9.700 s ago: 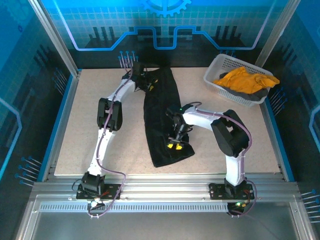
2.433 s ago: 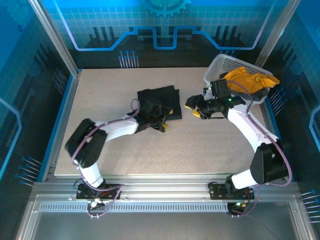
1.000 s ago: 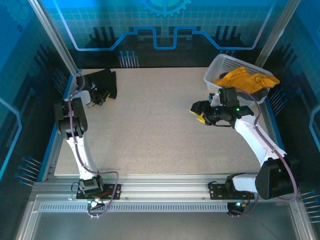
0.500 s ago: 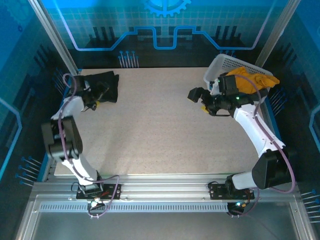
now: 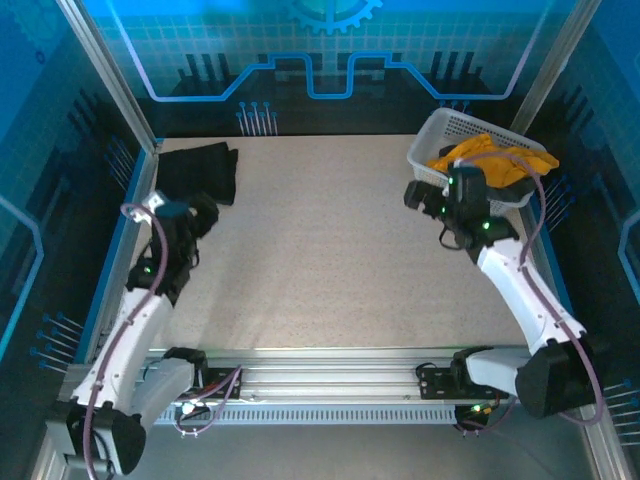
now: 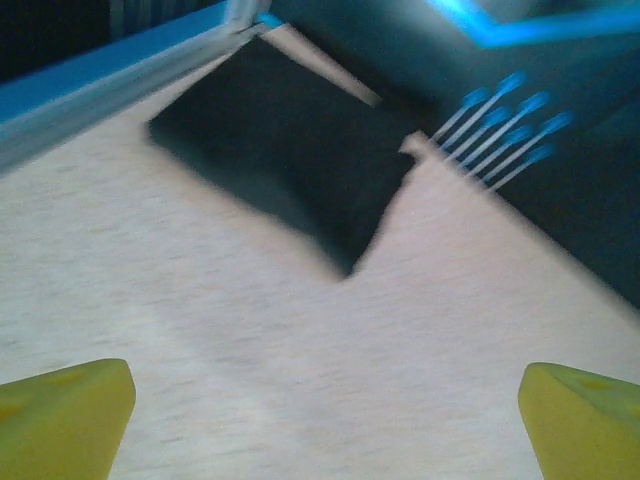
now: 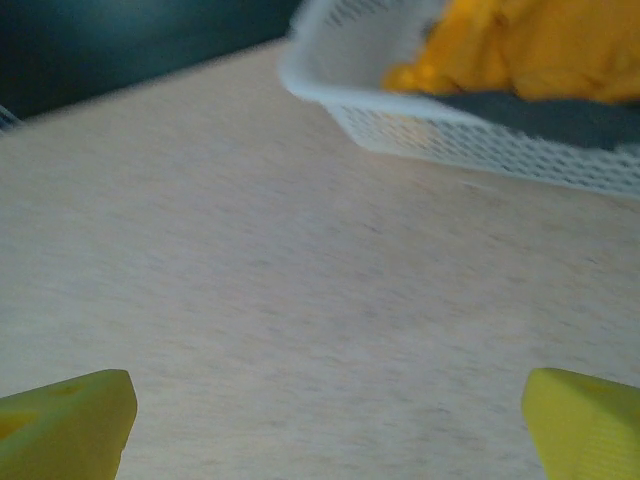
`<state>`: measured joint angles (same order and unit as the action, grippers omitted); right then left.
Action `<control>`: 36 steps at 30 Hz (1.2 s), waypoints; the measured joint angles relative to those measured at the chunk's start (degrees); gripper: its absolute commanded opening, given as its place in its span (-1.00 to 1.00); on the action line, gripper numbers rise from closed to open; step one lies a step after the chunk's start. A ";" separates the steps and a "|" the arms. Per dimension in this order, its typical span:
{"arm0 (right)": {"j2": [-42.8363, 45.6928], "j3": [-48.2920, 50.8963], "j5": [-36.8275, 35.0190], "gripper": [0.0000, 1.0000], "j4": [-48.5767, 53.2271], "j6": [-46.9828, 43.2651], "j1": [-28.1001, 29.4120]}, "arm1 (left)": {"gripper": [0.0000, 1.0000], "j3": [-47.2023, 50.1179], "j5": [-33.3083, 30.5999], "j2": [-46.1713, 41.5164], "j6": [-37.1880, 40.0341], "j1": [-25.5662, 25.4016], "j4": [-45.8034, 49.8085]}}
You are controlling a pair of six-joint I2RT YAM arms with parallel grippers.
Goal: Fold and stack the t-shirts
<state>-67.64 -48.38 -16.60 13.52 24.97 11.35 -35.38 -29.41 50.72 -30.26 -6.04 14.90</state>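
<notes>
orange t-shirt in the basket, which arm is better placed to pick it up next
Right. The right arm has its open fingers beside the basket holding the orange t-shirt; the left arm sits across the table by the black t-shirt.

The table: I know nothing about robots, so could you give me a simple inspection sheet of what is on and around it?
Surface: pale speckled table, bare across its middle.
Job's things: black t-shirt lies folded at the far left corner; orange t-shirt lies crumpled in the white basket at the far right corner, over some dark cloth.
Clutter: nothing seen.
Grippers: left gripper open and empty, facing the black t-shirt; right gripper open and empty, facing the basket.
Cables: purple cables run along both arms, off the table.
Surroundings: aluminium frame and blue-lit panels enclose the table.
</notes>
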 measured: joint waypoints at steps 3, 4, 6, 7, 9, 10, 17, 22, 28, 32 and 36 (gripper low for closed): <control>-4.09 6.80 -3.41 1.00 -5.05 -4.11 -0.07 | 0.98 8.63 -0.83 0.11 7.80 -0.48 -5.49; -5.57 8.20 -3.82 1.00 -6.88 -5.40 -0.07 | 0.98 11.41 -0.76 0.46 9.94 -0.46 -8.52; -8.20 9.18 -4.07 1.00 -9.40 -8.37 -0.07 | 0.98 14.75 -0.57 3.30 12.85 -0.46 -14.25; -9.55 9.11 -4.02 1.00 -11.52 -9.90 -0.07 | 0.98 15.39 -0.28 6.27 14.05 -0.44 -17.46; -12.15 8.33 -3.80 1.00 -15.74 -12.41 -0.24 | 0.98 15.28 0.85 12.98 15.87 -0.20 -23.47; -13.64 7.45 -3.56 1.00 -17.31 -13.55 -0.55 | 0.98 14.78 1.60 16.65 16.96 0.07 -26.45; -20.57 1.75 -1.81 1.00 -25.16 -19.10 -3.56 | 0.98 6.86 6.69 32.89 20.26 5.70 -40.89; -17.84 4.35 -0.90 1.00 -26.25 -19.23 -4.31 | 0.98 8.90 8.68 33.31 21.66 6.84 -50.34; -12.46 9.22 2.14 1.00 -27.89 -19.02 -4.68 | 0.98 22.01 11.61 37.81 25.57 4.81 -74.05; -8.70 12.96 3.37 1.00 -28.70 -19.28 -4.76 | 0.98 23.32 12.57 40.00 26.45 4.46 -77.05; -7.93 15.45 3.67 1.00 -29.70 -19.23 -5.75 | 0.98 17.42 13.42 39.45 26.43 4.76 -73.81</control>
<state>-75.57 -32.93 -12.93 -16.19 5.74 5.61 -17.96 -15.99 90.17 -3.84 -1.28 -58.92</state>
